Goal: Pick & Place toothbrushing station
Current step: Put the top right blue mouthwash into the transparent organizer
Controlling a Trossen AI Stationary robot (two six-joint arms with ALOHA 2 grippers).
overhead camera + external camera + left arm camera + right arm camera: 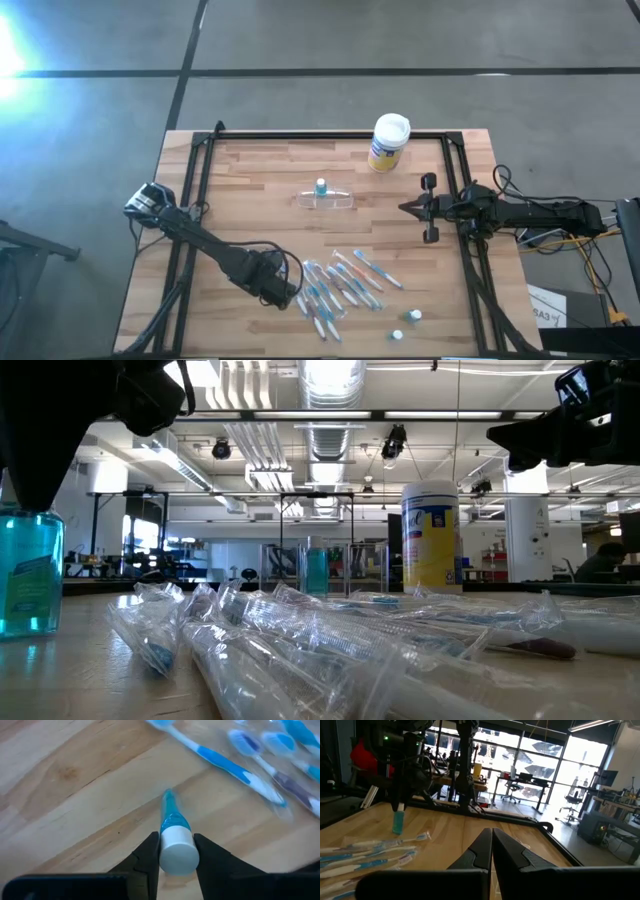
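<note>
A small blue tube with a white cap stands upright under my left gripper, which points down and is shut on it, left of the toothbrush pile. The same tube shows in the low view and in the right wrist view. The toothbrushes lie flat on the table in clear wrappers. The see-through toothbrushing station sits at the table's middle with a blue tube at it. My right gripper hovers shut and level at the right edge. My left gripper pinches the tube's white cap between its two fingers, one on each side. The fingers come from above, pointing down. The tube hangs upright below them, cap up; whether its flat lower end touches the table I cannot tell.
A yellow canister with a white lid stands at the far edge. Two tiny white-capped tubes lie near the front right. A black frame rims the table. Bare wood lies left of the station.
</note>
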